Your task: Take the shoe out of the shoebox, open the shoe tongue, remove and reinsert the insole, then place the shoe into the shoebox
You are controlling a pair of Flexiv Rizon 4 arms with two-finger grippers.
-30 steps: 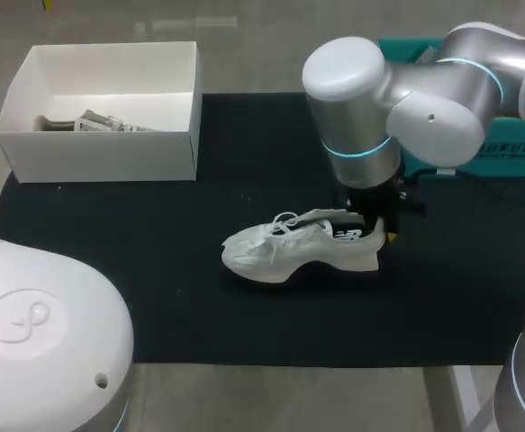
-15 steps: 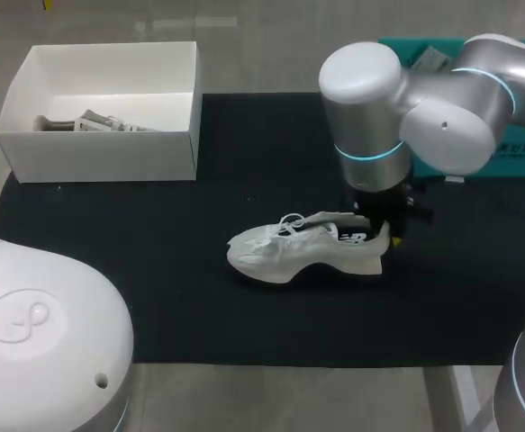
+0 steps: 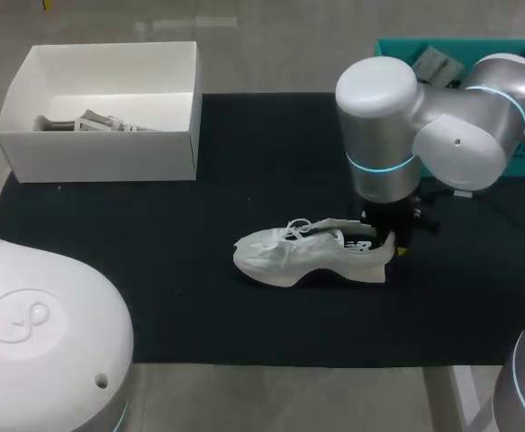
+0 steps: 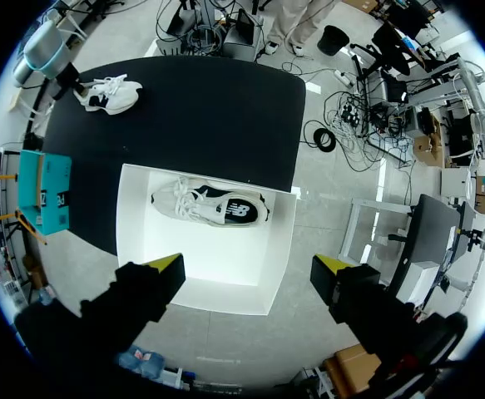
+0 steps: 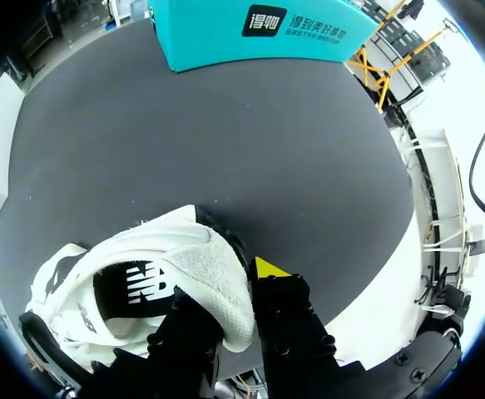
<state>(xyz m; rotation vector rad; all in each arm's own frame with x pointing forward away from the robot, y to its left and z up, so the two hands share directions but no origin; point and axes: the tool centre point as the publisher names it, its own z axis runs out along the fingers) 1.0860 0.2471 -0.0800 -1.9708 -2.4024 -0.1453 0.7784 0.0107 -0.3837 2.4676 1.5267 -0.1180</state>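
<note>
A white shoe [image 3: 303, 256] lies on its sole on the black mat [image 3: 154, 270], toe pointing left. My right gripper [image 3: 390, 238] is shut on the shoe's heel collar. In the right wrist view one finger is inside the shoe [image 5: 159, 266] and the other outside the heel, with the right gripper [image 5: 234, 307] pinching the padded rim. A second white shoe [image 3: 91, 122] lies in the open white shoebox [image 3: 100, 148] at the back left. My left gripper [image 4: 250, 266] hangs open high above the shoebox [image 4: 225, 270], holding nothing; the boxed shoe [image 4: 213, 204] and the mat's shoe [image 4: 109, 93] show below.
A teal box [image 3: 406, 49] stands at the back right of the mat, behind my right arm. The mat runs past the shoe on its left and front sides.
My right arm has carried the shoe by its heel a little to the right and toward the front. The left arm has not moved.
</note>
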